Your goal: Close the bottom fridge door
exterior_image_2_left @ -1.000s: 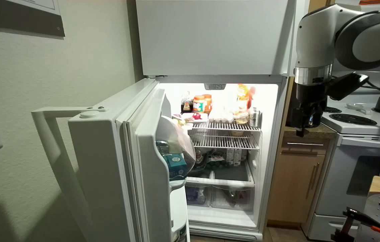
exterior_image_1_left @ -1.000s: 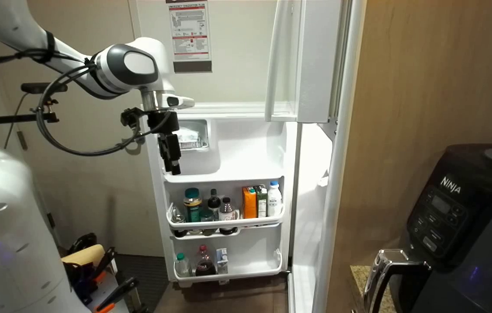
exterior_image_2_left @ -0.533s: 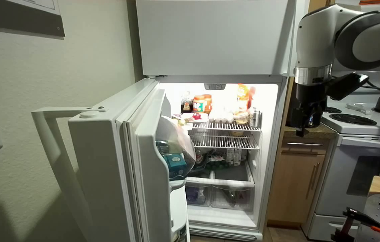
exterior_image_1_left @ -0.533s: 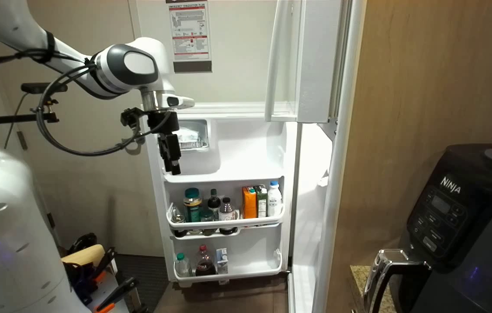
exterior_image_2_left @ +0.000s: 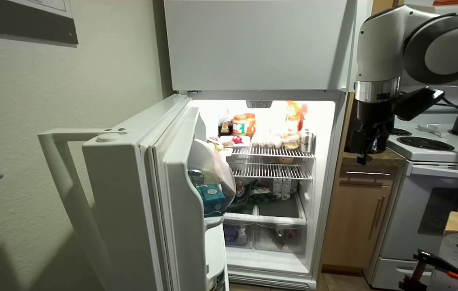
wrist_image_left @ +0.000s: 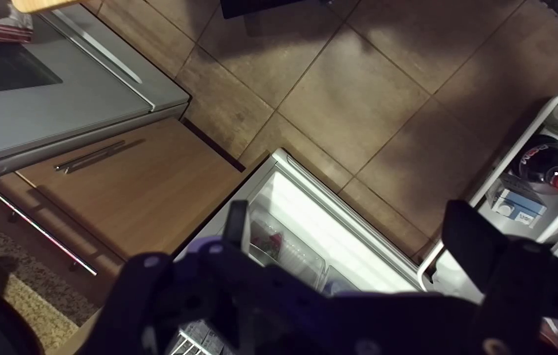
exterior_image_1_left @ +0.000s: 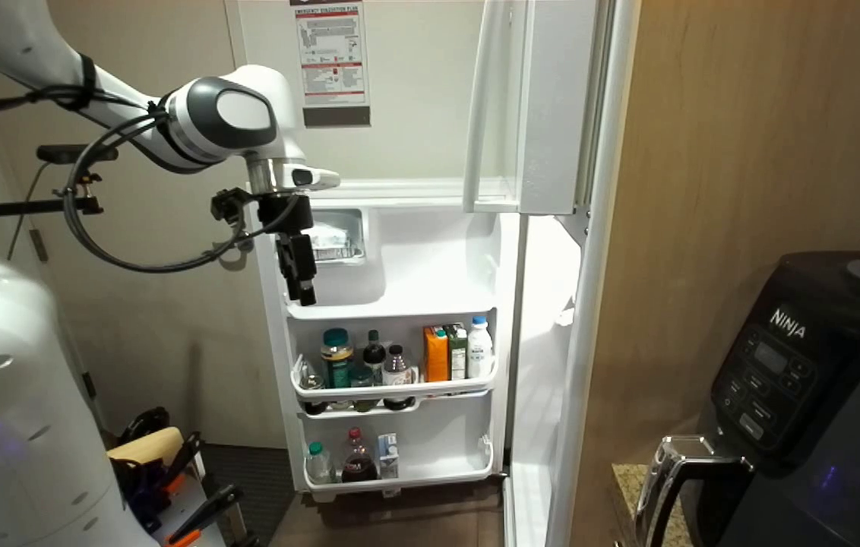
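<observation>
Jaws stand apart; beyond, tiled floor (wrist_image_left: 353,98), lit fridge (wrist_image_left: 331,234) and bottles (wrist_image_left: 542,158) in the door rack (wrist_image_left: 557,209)

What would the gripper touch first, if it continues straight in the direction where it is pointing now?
Pointing mostly downward, the gripper would probably meet the tiled floor first; depth is unclear, though, so the fridge's bottom sill might catch it instead.

Free room over the tiled floor (wrist_image_left: 353,98) between wooden cabinet (wrist_image_left: 151,182) and wide-open bottom fridge door (exterior_image_2_left: 126,210).
</observation>
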